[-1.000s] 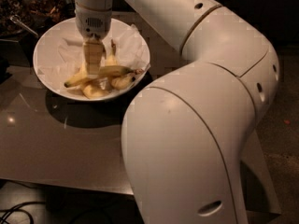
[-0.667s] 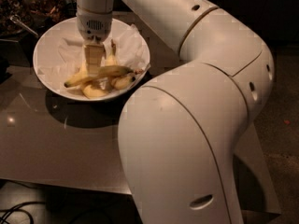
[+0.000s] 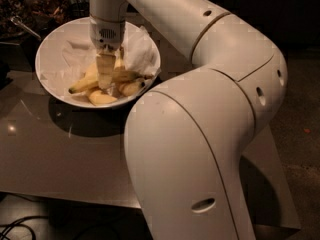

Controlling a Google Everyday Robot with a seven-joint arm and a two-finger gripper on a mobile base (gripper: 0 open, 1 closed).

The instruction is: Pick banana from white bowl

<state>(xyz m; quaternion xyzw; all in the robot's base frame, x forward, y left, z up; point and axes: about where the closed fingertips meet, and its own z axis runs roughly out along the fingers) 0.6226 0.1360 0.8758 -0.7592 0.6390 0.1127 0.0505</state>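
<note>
table [image 3: 60, 154]: grey, glossy top; the bowl sat on its far left part.
white bowl [image 3: 41, 70]: wide and shallow, lined with crumpled paper [image 3: 140, 54] that bunched up high on the right side.
banana [image 3: 84, 84]: lay in the near-left part of the bowl, slim tip pointing left toward the rim, other end running up and right under the gripper.
gripper [image 3: 105, 73]: pointing straight down inside the bowl, over the middle of the fruit pile and right at the banana's inner end. couldn't tell if it was touching.
jaws: partly open, couldn't tell whether they were clamped on anything.
stubby bananas [image 3: 102, 98]: one just below the gripper, another [image 3: 131, 87] to its right, both crowding the long one.
arm [image 3: 200, 134]: big white links filled the right half and blocked nothing in the bowl.
handling, my read: light, with a firm peel over soft flesh, so it would bruise under hard squeeze. skin looked smooth and the curve would let it roll or pivot in a pinch.
where to grab, my read: across the narrow width near mid-length, left of the pile, where the neighbours leave room.
risk: an end grip would let it swing, and paper or a stubby one could get caught.
</note>
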